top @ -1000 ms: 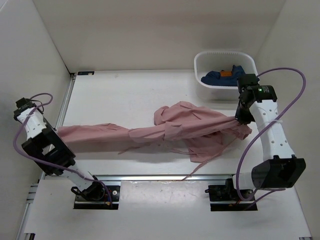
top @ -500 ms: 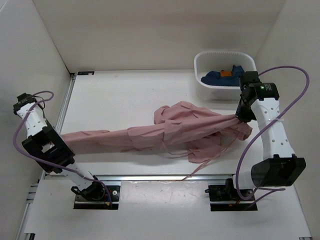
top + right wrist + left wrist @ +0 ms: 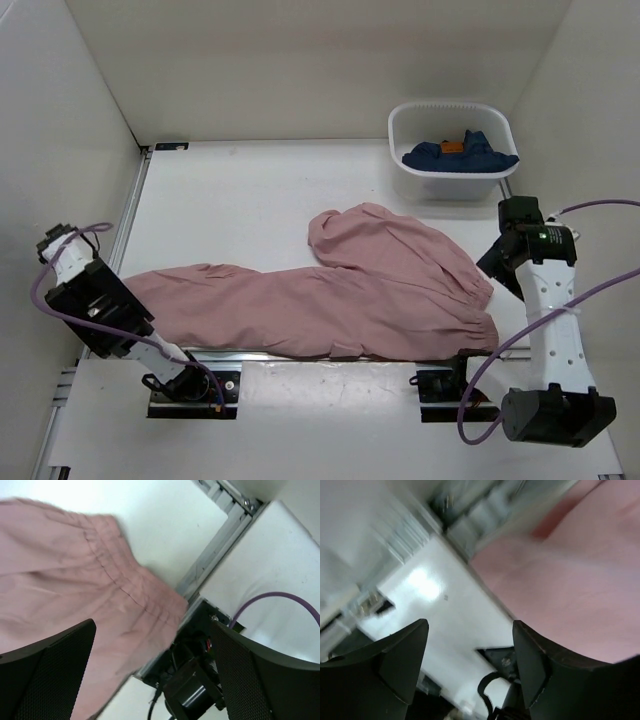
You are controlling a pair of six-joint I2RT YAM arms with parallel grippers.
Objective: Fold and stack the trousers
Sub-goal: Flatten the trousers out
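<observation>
The dusty-pink trousers [image 3: 350, 295] lie spread flat on the white table [image 3: 240, 200], reaching from the left arm to the right arm along the near edge. The gathered waistband [image 3: 125, 587] is at the right end. My left gripper [image 3: 470, 635] is open with nothing between its fingers, and pink fabric [image 3: 585, 580] lies beyond its right finger [image 3: 545, 670]. My right gripper [image 3: 152, 635] is open and empty too, hanging just past the waistband over the right side of the table. Neither gripper touches the cloth.
A white basket [image 3: 404, 180] at the back right holds a dark blue garment [image 3: 462, 158] with an orange tag. A metal rail [image 3: 240, 353] runs along the near edge under the trousers' hem. White walls close in the left, back and right.
Both grippers opened and let go of the trousers, which dropped from a stretched, bunched strip into a wide flat spread. Both arms drew back toward the near edge.
</observation>
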